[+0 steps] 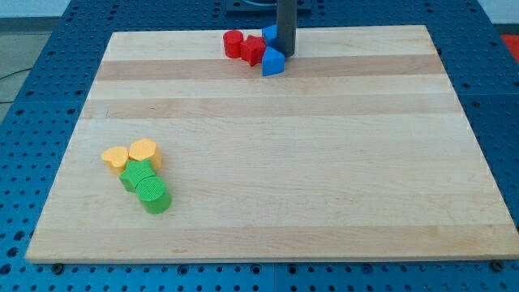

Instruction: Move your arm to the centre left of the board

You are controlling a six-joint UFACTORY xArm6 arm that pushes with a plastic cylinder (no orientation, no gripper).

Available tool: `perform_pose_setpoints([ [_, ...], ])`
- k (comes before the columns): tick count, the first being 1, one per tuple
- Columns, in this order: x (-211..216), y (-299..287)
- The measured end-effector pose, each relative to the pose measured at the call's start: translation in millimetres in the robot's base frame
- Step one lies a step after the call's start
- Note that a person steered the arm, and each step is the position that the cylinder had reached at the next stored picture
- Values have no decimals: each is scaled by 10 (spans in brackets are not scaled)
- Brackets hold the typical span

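My tip is at the view's top centre of the wooden board, the dark rod coming down from the top edge. It stands right beside a blue block to its lower left and in front of another blue block. Two red blocks lie just left of the tip. At the view's lower left, two yellow blocks and two green blocks sit in a cluster, far from the tip.
The board rests on a blue perforated table that surrounds it on all sides.
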State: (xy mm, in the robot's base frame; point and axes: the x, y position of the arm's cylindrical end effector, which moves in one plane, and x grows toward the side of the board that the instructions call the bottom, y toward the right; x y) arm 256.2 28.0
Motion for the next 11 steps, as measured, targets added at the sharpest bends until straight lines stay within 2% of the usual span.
perform_pose_setpoints([
  [3, 18, 159],
  [4, 159, 159],
  [5, 1153, 253],
  [6, 1259, -8],
  [7, 1149, -677],
  [8, 739, -1015],
  [9, 989, -1762],
  [10, 1439, -2984],
  [11, 1652, -3317],
])
